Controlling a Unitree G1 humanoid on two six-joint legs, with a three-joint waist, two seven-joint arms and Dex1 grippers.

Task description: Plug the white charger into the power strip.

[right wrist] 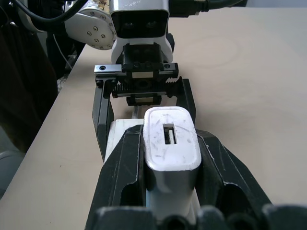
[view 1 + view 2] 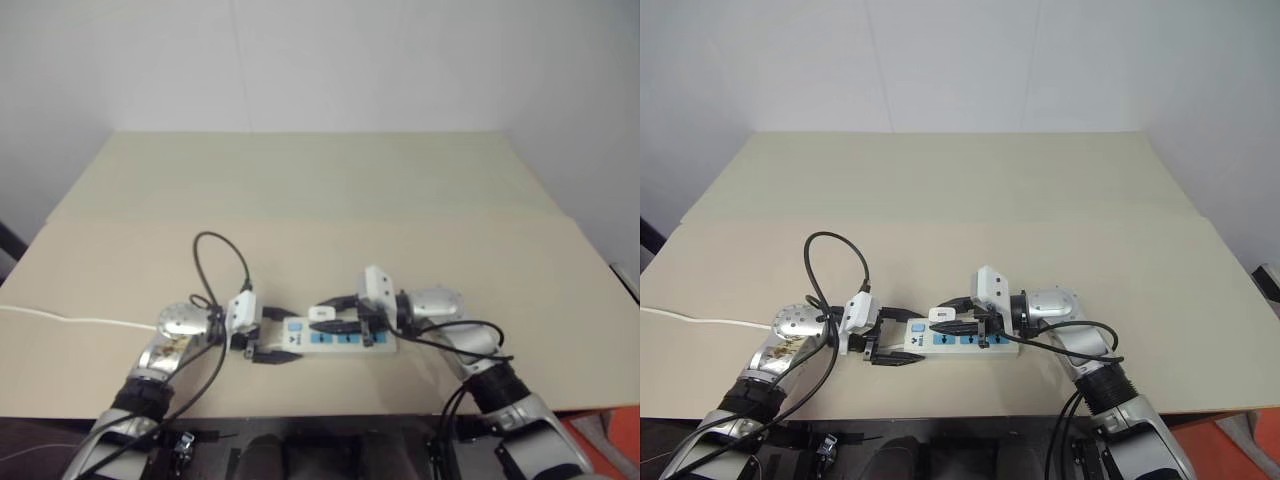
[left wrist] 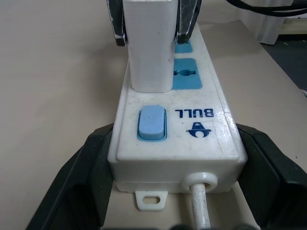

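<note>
The power strip (image 3: pixel 175 139) is laid lengthwise between both claws, its switch end pinched by the left claw (image 2: pixel 268 340). The charger (image 1: pixel 170 143) is held upright by the right claw (image 2: pixel 335 318), seated beside the switch.

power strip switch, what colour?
Light blue switch on the white power strip; left wrist view shows it best.

White charger (image 1: pixel 170 143) looks smooth glossy plastic with fine scuffs on its top face; power strip (image 3: pixel 177 143) is smooth white plastic, slightly grimy, with a matt blue switch (image 3: pixel 151 122). Gripper fingers (image 1: pixel 120 182) matt black plastic; table (image 2: pixel 320 190) matt beige, smooth.
</note>
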